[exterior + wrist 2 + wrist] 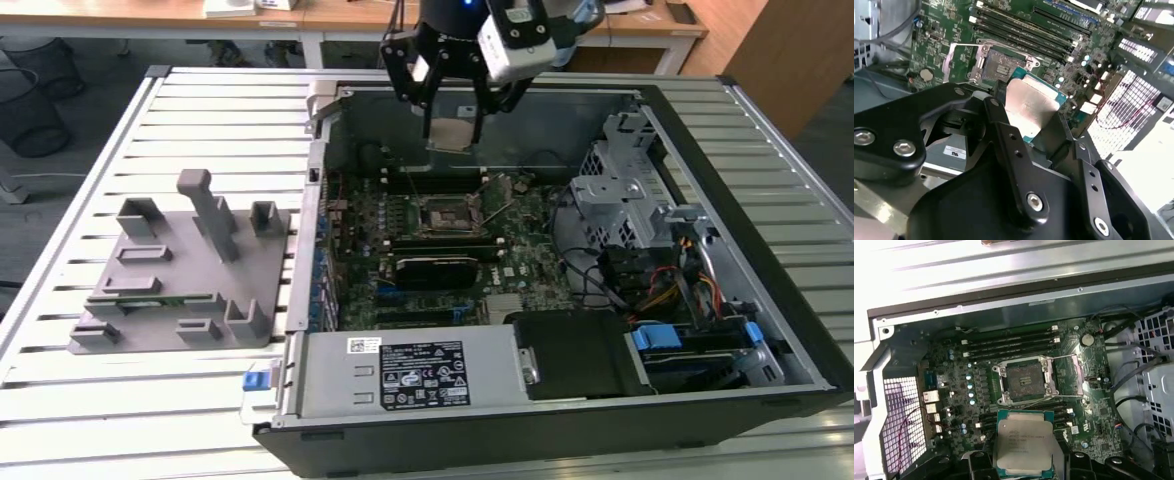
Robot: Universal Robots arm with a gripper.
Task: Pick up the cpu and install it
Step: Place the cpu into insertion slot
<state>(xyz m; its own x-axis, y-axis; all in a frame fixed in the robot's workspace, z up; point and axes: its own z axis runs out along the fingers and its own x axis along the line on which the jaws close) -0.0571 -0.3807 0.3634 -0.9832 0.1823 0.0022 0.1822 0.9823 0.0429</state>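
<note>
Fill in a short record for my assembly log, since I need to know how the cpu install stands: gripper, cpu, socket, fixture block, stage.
gripper: shut on the cpu, over the open computer case
cpu: metal top showing, held clear above the motherboard, not in the socket
socket: open and empty
fixture block: grey, on the slatted table at the exterior view's left of the case, apart from the gripper
stage: cpu picked up, not installed
</note>
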